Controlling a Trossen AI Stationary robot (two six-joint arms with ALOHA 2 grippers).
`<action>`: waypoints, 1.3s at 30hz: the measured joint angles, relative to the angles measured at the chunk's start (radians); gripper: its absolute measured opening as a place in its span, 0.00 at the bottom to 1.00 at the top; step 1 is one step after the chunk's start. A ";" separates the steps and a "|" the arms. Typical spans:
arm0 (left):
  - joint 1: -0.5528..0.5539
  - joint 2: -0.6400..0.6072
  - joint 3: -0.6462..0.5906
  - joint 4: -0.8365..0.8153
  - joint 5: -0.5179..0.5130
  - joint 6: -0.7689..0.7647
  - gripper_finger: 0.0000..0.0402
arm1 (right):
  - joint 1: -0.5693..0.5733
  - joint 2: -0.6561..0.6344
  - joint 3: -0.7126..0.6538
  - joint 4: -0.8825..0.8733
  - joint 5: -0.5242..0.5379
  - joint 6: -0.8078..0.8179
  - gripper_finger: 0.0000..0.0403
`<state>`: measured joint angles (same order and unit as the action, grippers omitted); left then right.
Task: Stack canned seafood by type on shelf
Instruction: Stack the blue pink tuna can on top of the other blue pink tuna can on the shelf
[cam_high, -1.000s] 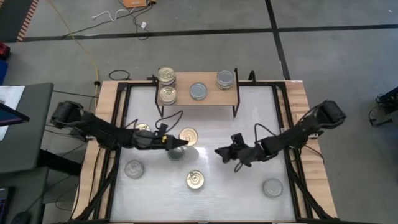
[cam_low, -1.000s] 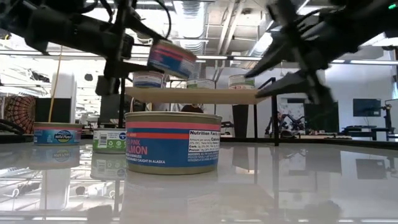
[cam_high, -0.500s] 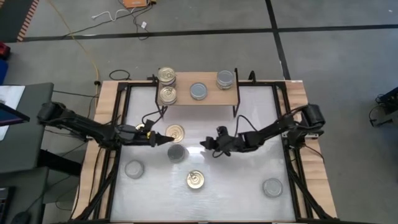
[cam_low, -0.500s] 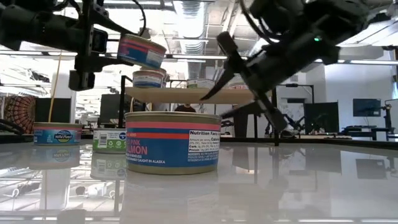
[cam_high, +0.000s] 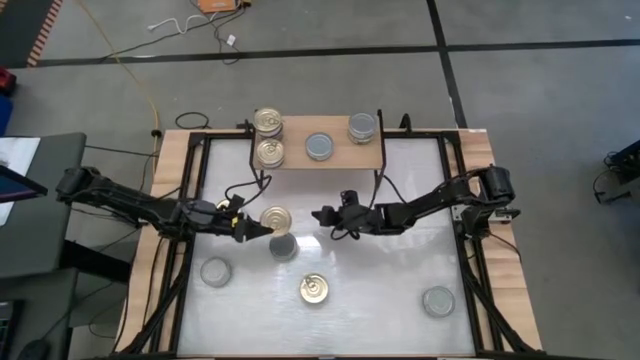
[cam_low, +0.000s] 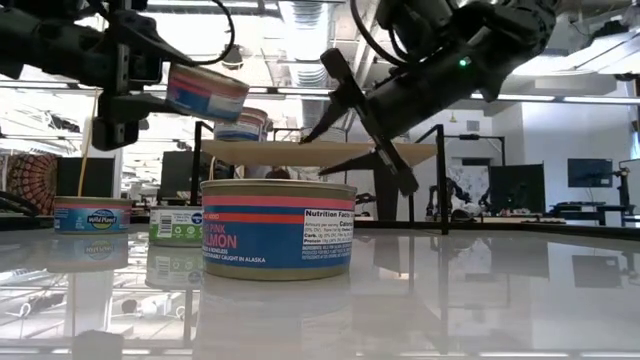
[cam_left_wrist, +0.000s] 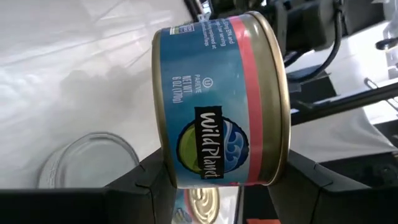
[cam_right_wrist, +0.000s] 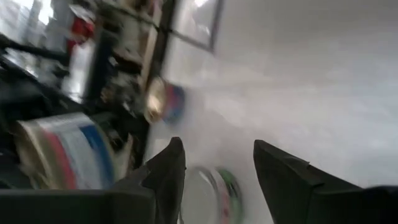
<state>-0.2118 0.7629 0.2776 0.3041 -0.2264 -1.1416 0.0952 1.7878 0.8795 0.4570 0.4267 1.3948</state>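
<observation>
Two arms meet over the middle of your table. Your left gripper (cam_high: 262, 228), reaching in from nine o'clock, is clamped on a gold-lidded can (cam_high: 275, 219) with a blue and pink label, held tilted clear of the tabletop; the left wrist view shows the fingers (cam_left_wrist: 149, 180) pressed against its two flat ends. Just below it, toward six o'clock, a silver-lidded can (cam_high: 284, 246) stands on the white tabletop (cam_high: 400, 300). A second silver-lidded can (cam_high: 215, 271) sits near seven o'clock, a gold pull-tab can (cam_high: 315, 290) at six o'clock, and another silver one (cam_high: 437, 300) near five o'clock.

At twelve o'clock stands the shelf (cam_high: 340, 157), its light-wood board carrying two gold-lidded cans (cam_high: 267, 122) at its left end, one plain-lidded can (cam_high: 319, 146) in the middle and one (cam_high: 362, 127) at its right end.

Your right gripper (cam_high: 322, 217), coming in from three o'clock, hangs in the air just beside the held can; its fingers are parted and hold nothing.
</observation>
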 joint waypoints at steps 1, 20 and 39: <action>0.000 0.000 0.000 0.005 0.002 0.006 0.48 | 0.001 0.000 0.000 0.024 0.024 -0.011 0.54; 0.000 -0.019 0.001 -0.011 0.013 0.155 0.48 | -0.005 -0.001 0.000 0.188 0.097 -0.126 0.73; 0.031 -0.019 0.001 -0.106 0.012 0.146 0.48 | -0.059 -0.001 0.000 0.126 0.045 -0.059 0.93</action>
<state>-0.1804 0.7441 0.2787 0.1982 -0.2146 -0.9955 0.0363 1.7870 0.8795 0.5834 0.4717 1.3359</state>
